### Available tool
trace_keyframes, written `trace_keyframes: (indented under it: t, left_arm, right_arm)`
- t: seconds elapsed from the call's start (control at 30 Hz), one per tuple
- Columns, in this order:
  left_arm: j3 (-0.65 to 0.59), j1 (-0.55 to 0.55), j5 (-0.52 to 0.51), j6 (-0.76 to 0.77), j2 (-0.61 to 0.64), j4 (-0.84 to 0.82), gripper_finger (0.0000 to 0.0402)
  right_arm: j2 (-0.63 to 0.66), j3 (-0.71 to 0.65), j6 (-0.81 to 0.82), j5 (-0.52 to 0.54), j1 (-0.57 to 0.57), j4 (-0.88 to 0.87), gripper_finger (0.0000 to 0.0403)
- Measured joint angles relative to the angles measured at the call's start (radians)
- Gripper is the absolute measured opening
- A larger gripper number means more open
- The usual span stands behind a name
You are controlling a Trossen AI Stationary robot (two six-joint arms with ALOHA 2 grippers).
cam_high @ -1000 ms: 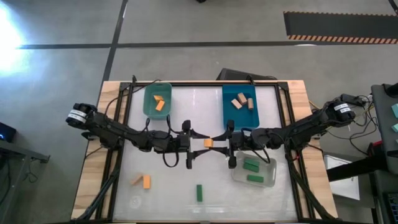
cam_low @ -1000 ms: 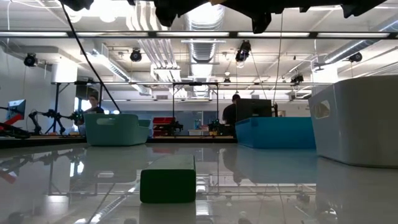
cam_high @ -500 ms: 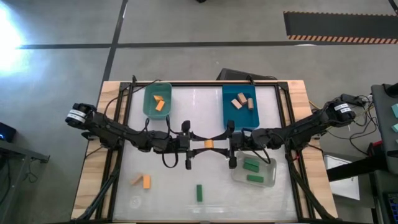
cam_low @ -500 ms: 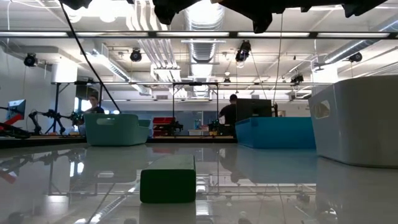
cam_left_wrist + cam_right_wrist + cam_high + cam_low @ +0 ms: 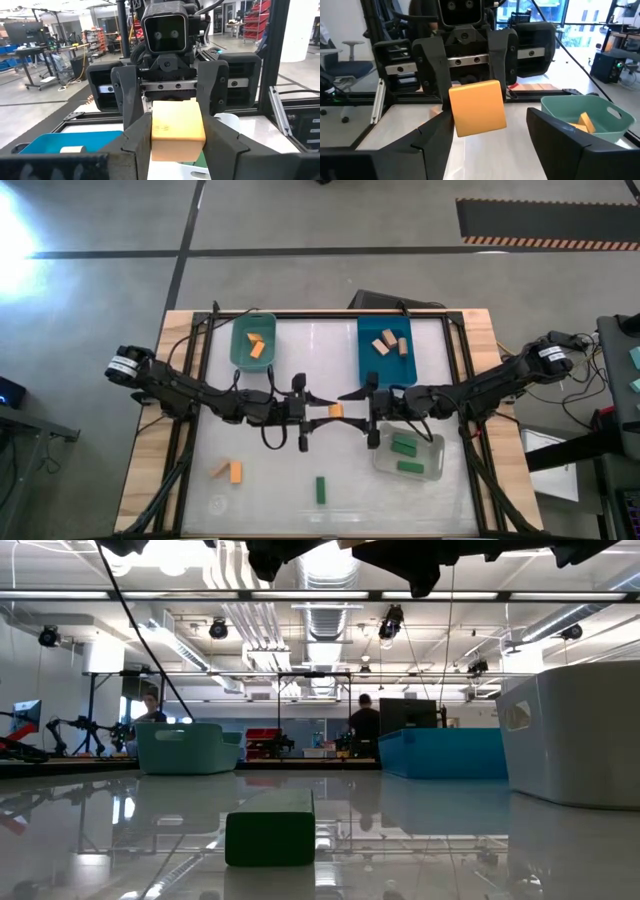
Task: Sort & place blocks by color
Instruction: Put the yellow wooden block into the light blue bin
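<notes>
An orange block [image 5: 336,410] hangs in the air above the table's middle, with my left gripper [image 5: 325,409] shut on it. My right gripper [image 5: 352,408] faces it from the right, open, its fingers spread on either side of the block's other end and clear of it. In the right wrist view the block [image 5: 477,107] sits between the left gripper's fingers. Two orange blocks [image 5: 228,471] and a green block [image 5: 320,489] lie flat on the near part of the table. The green block [image 5: 270,827] also shows in the low view. My left gripper pinches the orange block by two opposite side faces [image 5: 155,131] between its two fingers [image 5: 137,142]. The fingers lie level and come from the table's left. The block is lifted clear of the table, almost level, its free end toward my right gripper.
A teal bin [image 5: 238,340] with orange blocks stands at the far left. At the far right is a blue bin [image 5: 368,350] with tan blocks. A clear bin [image 5: 435,455] with green blocks stands near right, under my right arm. People stand in the room beyond.
My left gripper has shut on the orange block and taken hold of it. My right gripper has opened and let the block go. The block stays in the same place above the table's middle.
</notes>
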State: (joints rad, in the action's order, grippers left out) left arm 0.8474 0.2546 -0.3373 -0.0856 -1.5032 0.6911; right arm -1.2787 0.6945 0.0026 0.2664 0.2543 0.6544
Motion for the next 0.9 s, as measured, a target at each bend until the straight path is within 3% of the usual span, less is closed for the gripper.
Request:
trace_keyframes:
  t: [0.7,0.9]
  left_arm:
    - [0.000,-0.009,-0.017,0.001,0.000,-0.007,0.0125]
    - [0.011,-0.035,-0.161,0.028,0.033,-0.181,0.0125]
  right_arm:
    - [0.081,0.002,0.053,-0.032,0.000,-0.198,0.0232]
    - [0.164,0.002,0.109,-0.019,0.000,-0.337,0.0248]
